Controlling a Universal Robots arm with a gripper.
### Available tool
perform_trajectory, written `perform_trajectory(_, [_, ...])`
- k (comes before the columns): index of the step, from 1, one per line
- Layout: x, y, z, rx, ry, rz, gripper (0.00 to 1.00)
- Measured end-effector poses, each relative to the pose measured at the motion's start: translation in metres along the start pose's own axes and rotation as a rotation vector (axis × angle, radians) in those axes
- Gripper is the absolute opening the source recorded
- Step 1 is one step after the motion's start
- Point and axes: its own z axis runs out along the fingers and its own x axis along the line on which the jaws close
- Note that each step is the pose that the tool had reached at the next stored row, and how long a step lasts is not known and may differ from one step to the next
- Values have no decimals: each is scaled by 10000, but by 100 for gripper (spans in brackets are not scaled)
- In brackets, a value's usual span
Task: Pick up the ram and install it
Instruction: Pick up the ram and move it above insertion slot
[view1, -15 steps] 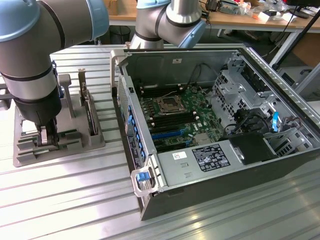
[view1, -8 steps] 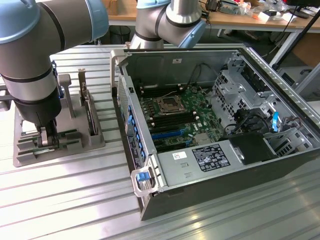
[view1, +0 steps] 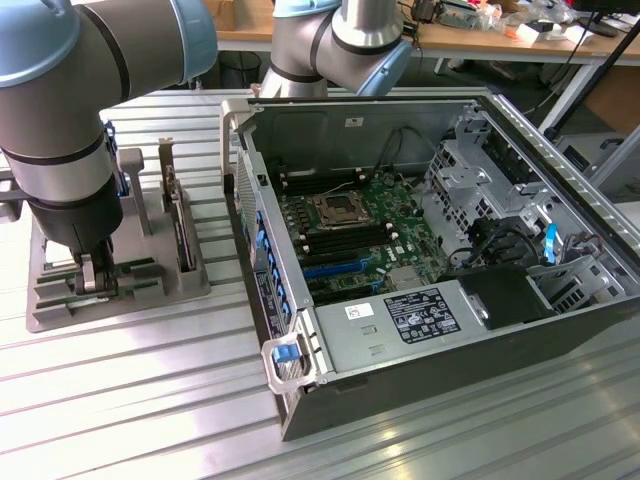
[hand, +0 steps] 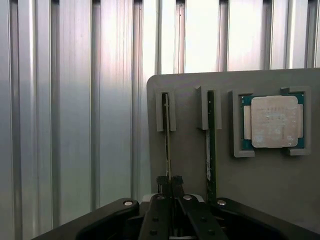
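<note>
Black gripper (hand: 170, 182) pinched nearly closed, apparently clamping the thin ram (hand: 167, 137) in its grey holder (hand: 260, 185).

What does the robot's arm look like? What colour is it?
The arm is made of fat round silver-grey tubes with light blue caps and black rings at the joints. Its tool is black, with two thin fingers and little shiny screws.

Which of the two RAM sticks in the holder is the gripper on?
The ram by the holder's outer edge, farthest from the CPU; the gripper pinches it. The other stick, white-labelled, stands free.
</note>
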Motion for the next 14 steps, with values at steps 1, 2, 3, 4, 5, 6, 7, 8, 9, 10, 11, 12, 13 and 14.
perform_trajectory(1, [0,0,0,0,0,-1,12])
perform_trajectory(2, [0,0,-2,2,-1,0,12])
perform_trajectory(3, [0,-1,-6,2,-1,0,12])
perform_trajectory(4, [1,0,-15,0,1,0,12])
perform_trajectory(5, [2,1,-31,-1,1,0,12])
perform_trajectory(6, [2,1,-56,-1,2,0,12])
perform_trajectory(7, [3,2,-75,0,1,0,12])
perform_trajectory(8, [4,2,-90,-1,1,-1,12])
perform_trajectory(9, [5,3,-115,0,1,-1,12])
perform_trajectory(10, [6,4,-142,0,1,-1,12])
perform_trajectory(11, [7,4,-160,0,1,0,12])
perform_trajectory(12, [7,5,-175,-1,1,0,12])
perform_trajectory(13, [8,5,-190,0,1,0,12])
perform_trajectory(14, [8,5,-202,0,0,0,12])
